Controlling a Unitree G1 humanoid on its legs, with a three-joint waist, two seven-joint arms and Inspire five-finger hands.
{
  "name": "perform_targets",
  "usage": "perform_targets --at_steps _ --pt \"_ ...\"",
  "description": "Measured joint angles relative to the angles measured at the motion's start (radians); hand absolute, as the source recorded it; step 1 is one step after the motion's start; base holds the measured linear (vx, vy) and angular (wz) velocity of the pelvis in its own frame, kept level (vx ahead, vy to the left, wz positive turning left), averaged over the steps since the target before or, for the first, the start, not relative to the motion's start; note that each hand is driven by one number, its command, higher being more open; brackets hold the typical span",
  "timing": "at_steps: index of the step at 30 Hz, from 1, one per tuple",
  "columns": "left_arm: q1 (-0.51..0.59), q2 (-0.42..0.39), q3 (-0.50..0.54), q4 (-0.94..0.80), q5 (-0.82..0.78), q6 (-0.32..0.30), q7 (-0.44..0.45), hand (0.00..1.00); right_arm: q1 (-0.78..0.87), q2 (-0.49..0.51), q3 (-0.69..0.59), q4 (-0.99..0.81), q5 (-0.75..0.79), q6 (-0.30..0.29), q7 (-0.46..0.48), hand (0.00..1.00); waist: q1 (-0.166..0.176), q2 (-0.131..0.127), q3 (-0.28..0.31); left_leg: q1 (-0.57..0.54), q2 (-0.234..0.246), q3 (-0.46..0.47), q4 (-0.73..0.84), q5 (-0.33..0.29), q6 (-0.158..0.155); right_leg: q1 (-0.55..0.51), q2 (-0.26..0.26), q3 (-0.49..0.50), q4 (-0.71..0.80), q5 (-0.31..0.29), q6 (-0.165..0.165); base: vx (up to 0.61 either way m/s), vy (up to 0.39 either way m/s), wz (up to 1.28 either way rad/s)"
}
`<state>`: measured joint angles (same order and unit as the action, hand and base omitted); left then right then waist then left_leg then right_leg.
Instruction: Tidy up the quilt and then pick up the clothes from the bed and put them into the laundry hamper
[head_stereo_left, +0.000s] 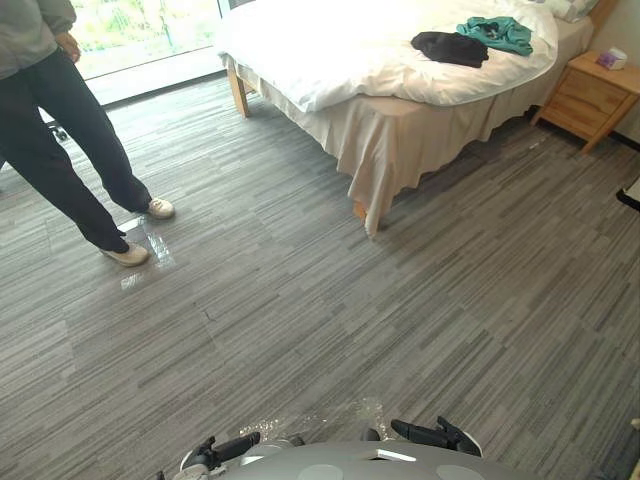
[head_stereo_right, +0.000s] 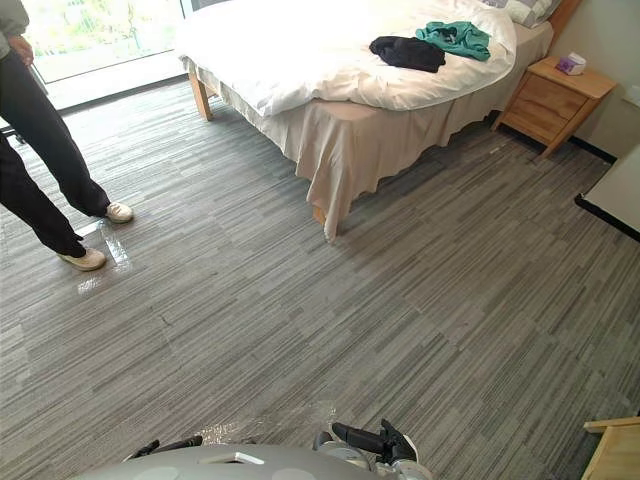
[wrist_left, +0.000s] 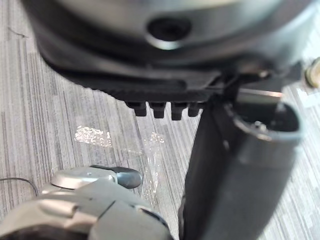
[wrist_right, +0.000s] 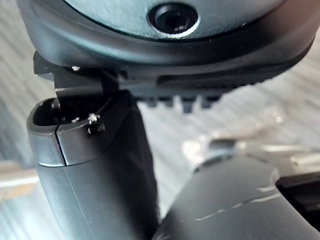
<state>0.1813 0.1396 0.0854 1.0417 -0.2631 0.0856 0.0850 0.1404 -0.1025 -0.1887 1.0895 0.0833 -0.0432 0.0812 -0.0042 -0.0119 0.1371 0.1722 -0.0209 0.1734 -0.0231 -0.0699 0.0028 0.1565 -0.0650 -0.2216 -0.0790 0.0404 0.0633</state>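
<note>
A bed with a white quilt (head_stereo_left: 340, 45) stands far ahead across the floor. The quilt lies rumpled and hangs over the near corner above a beige bed skirt (head_stereo_left: 385, 150). Two garments rest on it near the head end, a black one (head_stereo_left: 450, 47) and, touching it, a teal one (head_stereo_left: 497, 33). My left hand (wrist_left: 235, 170) hangs low over the grey floor, fingers straight and holding nothing. My right hand (wrist_right: 95, 165) hangs the same way, also with nothing in it. Both hands are far from the bed.
A person (head_stereo_left: 60, 130) in dark trousers and white shoes stands at the left by a bright window. A wooden nightstand (head_stereo_right: 548, 95) with a small box (head_stereo_right: 571, 63) sits right of the bed. A white wall corner with black skirting and a wooden frame (head_stereo_right: 612, 450) are at the right.
</note>
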Motion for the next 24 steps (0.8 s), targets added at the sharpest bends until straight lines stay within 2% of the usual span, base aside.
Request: perform_targets --at_steps 7,12,17,24 --pt "-0.017 0.002 0.0 0.001 0.003 0.0 -0.001 1.0 -0.005 0.014 -0.008 -0.002 0.0 -0.002 -0.003 1.0 0.0 -0.016 0.016 0.011 -0.004 0.016 -0.005 0.003 0.005 -0.002 -0.004 -0.001 -0.006 0.0 0.001 -0.08 -0.011 -0.07" --pt "-0.018 0.002 -0.002 0.001 0.003 -0.003 -0.002 1.0 -0.003 0.016 -0.015 -0.002 0.001 -0.007 -0.002 1.0 -0.002 -0.016 0.016 0.013 -0.004 0.014 -0.026 0.014 0.007 -0.009 -0.002 -0.008 -0.006 0.0 0.001 -0.06 -0.02 0.03" --pt "-0.018 0.005 -0.016 0.008 0.004 -0.049 -0.041 1.0 0.001 0.018 -0.017 -0.002 0.001 -0.027 -0.002 1.0 -0.002 -0.017 0.017 0.013 -0.004 0.016 -0.037 0.022 0.014 -0.015 -0.002 -0.007 -0.006 0.0 0.0 0.0 0.0 0.0" --pt "-0.02 0.011 -0.035 0.007 0.002 -0.035 -0.022 1.0 0.001 0.02 -0.021 -0.002 0.003 -0.033 -0.003 1.0 -0.004 -0.018 0.017 0.017 -0.006 0.015 -0.051 0.023 0.014 -0.014 -0.002 -0.017 -0.006 0.001 0.0 0.0 0.0 0.0"
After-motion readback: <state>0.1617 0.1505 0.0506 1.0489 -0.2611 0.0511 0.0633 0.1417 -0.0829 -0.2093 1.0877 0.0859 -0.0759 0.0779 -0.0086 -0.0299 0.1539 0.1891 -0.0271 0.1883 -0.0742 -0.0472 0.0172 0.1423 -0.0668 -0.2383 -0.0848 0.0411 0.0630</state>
